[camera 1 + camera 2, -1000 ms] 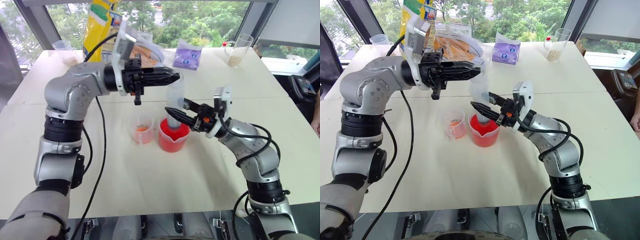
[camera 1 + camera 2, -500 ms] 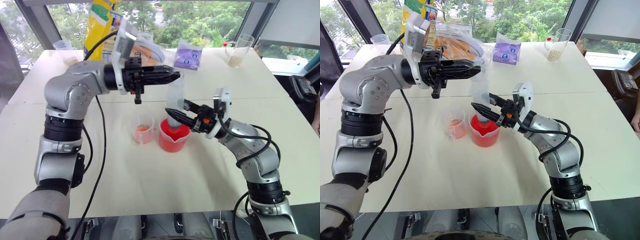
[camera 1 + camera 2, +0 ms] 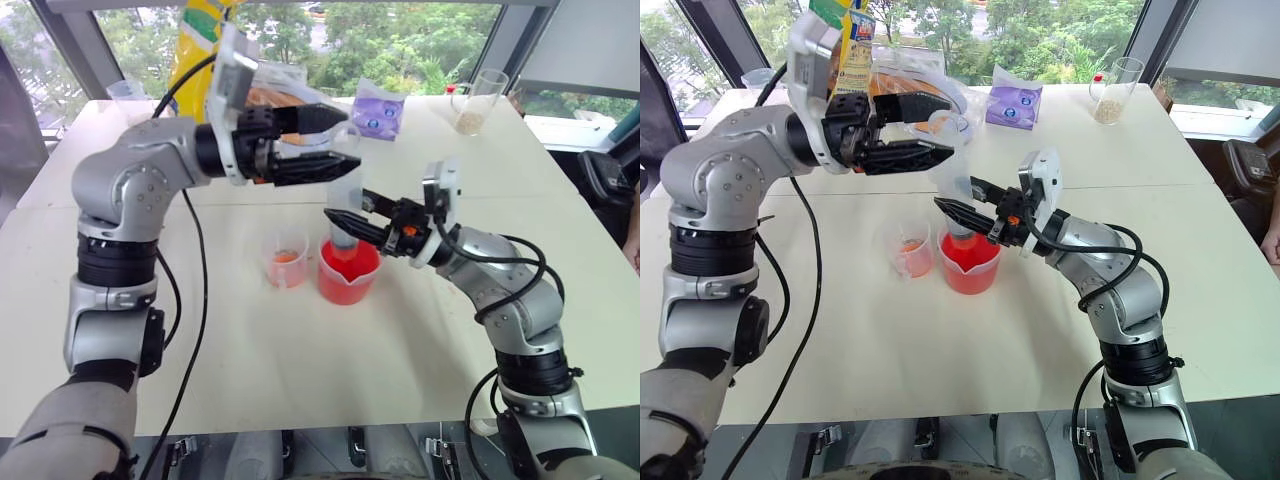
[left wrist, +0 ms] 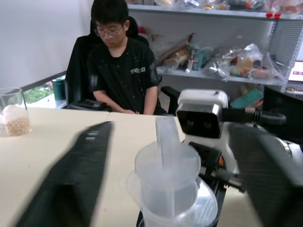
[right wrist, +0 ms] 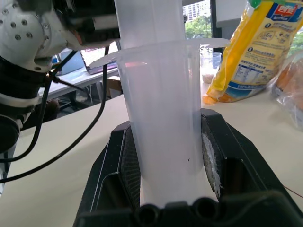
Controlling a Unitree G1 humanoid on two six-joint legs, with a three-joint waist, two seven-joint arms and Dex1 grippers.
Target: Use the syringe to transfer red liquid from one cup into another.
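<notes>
The syringe (image 3: 346,205) stands upright with its tip down in the wide bright red cup (image 3: 348,274), which holds the red liquid (image 3: 967,270). My right gripper (image 3: 343,220) is shut on the syringe's clear barrel (image 5: 161,123), one finger (image 5: 124,163) on each side. My left gripper (image 3: 330,142) is open, level with the plunger top (image 4: 165,163), its two fingers (image 4: 71,179) spread wide on either side and apart from it. The smaller cup (image 3: 286,258), with a faint orange tint low down, stands just left of the red cup.
At the table's back stand a yellow bag (image 3: 200,50), a bag of bread (image 3: 915,95), a purple packet (image 3: 376,112) and clear cups with grains (image 3: 470,103) (image 3: 130,103). A person (image 4: 120,66) sits beyond the table's right side.
My left gripper has opened: it was shut at the plunger top, and its fingers now stand wide apart around it. The right gripper still holds the barrel in place.
</notes>
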